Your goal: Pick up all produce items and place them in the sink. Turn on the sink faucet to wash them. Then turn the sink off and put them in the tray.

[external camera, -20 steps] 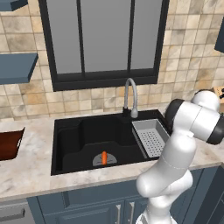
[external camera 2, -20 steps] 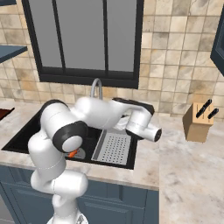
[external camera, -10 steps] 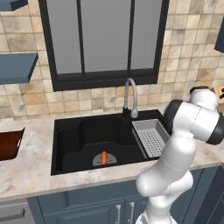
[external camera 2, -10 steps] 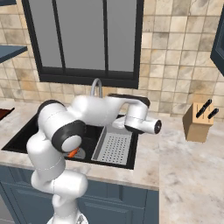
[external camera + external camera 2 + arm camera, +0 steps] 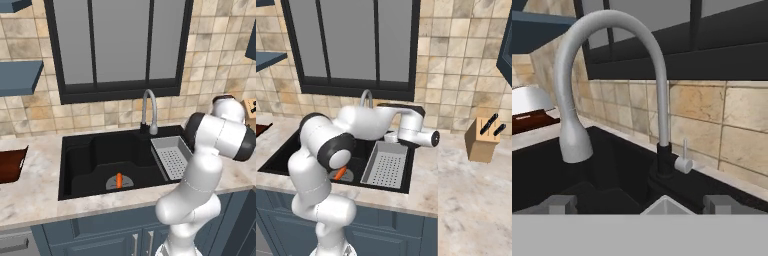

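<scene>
The small orange carrot (image 5: 119, 180) lies on the round drain disc at the bottom of the black sink (image 5: 82, 160), and its tip peeks out behind my elbow (image 5: 340, 173). Behind the basin stands the silver gooseneck faucet (image 5: 148, 111) (image 5: 366, 96). In the hand view, the faucet (image 5: 617, 30) arches close ahead, with its small side lever (image 5: 684, 162) next to the dark base. My gripper (image 5: 639, 205) is open and empty, facing the faucet base from above the sink's right side. The reddish-brown tray (image 5: 10, 165) sits on the counter far left.
A light grey perforated drainer basket (image 5: 172, 157) (image 5: 387, 165) fills the sink's right end, just under my hand. A wooden knife block (image 5: 483, 137) stands on the counter to the right. A dark-framed window and a tiled wall rise behind the faucet.
My hand has risen a little and swung back toward the faucet. The carrot has stayed on the drain disc and the gripper has stayed open.
</scene>
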You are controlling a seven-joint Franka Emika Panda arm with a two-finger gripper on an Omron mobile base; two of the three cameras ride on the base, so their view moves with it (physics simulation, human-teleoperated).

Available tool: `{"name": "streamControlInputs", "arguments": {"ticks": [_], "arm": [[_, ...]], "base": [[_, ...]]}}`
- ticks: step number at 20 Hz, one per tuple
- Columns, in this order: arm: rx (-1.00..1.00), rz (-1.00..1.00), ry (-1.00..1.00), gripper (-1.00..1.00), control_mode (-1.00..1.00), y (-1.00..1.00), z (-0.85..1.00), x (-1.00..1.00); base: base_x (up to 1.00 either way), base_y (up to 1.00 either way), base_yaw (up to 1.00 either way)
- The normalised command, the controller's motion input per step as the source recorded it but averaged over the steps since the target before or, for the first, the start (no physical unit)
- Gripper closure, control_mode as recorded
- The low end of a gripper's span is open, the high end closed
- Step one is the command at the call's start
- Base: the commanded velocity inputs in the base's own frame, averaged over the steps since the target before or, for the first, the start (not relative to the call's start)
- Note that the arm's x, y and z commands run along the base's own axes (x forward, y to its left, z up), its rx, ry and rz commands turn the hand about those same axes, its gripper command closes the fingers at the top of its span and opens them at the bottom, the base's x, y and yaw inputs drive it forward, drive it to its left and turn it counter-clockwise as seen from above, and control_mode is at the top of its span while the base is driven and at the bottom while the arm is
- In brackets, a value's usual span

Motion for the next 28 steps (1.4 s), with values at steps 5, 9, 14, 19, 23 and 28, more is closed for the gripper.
{"name": "streamControlInputs", "arguments": {"ticks": [5,9,14,19,23,28], "arm": [[0.00,0.00,0.10,-1.00,-1.00,0.00,0.00,0.29],[0.00,-0.01,0.10,-1.00,-1.00,0.00,0.00,0.33],[0.00,0.00,0.09,-1.00,-1.00,0.00,0.00,0.34],[0.00,0.00,0.09,-1.00,-1.00,0.00,0.00,0.34],[-0.01,0.00,0.02,-1.00,-1.00,0.00,0.00,0.24],[-0.08,0.00,0.00,-1.00,-1.00,0.00,0.00,0.17]], "base": [[0.00,0.00,0.00],[0.00,0.00,0.00],[0.00,0.00,0.00],[0.00,0.00,0.00],[0.00,0.00,0.00],[0.00,0.00,0.00]]}}
